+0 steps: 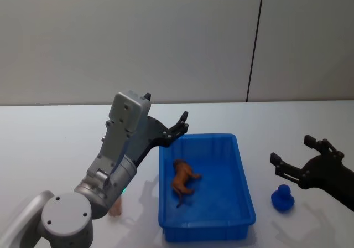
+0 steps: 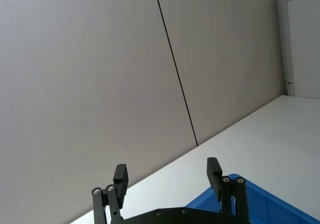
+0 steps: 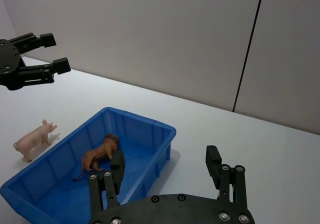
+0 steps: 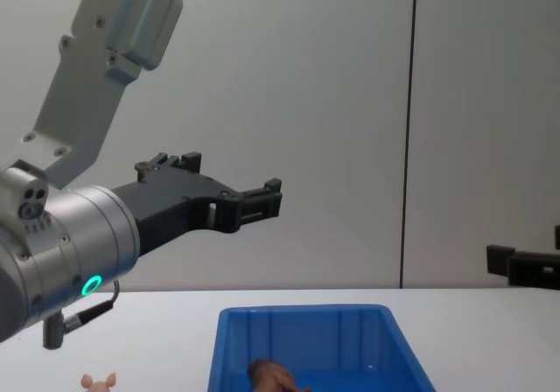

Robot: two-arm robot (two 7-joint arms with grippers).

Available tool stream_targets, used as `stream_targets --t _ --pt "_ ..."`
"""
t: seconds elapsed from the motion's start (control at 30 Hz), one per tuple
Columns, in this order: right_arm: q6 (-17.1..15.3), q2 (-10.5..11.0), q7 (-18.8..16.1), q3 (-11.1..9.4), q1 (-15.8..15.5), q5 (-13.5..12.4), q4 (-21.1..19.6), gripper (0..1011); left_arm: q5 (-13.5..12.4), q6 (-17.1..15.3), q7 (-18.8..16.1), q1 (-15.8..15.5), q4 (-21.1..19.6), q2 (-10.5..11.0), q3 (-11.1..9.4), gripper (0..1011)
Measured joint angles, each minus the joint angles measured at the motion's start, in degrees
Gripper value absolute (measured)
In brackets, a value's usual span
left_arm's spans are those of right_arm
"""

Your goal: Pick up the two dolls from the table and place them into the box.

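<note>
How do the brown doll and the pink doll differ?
The brown doll sits inside the blue box; the pink doll stands on the white table beside it. The brown doll has a shaggy head, the pink doll pointed ears. Both are small four-legged animal figures.

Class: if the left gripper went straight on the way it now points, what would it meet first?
Probably the grey wall. The open left gripper aims above the table, past a corner of the box, and the line looks free until the wall, though depth is unclear.
</note>
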State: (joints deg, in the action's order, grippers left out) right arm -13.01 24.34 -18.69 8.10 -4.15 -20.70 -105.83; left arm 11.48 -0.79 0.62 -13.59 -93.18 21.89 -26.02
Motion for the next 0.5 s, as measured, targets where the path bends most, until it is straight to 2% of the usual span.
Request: stream_targets --t 0.2,0.5 --pt "-0.83 -0.22 0.58 0.08 0.43 0.18 0.62 1001 0.00 0.00 0.00 0.00 0.00 0.00 0.00 1001" --pt "-4.57 -0.09 2.05 0.06 0.63 0.45 1.21 1001 0.00 0.00 0.00 0.00 0.00 0.00 0.00 1001"
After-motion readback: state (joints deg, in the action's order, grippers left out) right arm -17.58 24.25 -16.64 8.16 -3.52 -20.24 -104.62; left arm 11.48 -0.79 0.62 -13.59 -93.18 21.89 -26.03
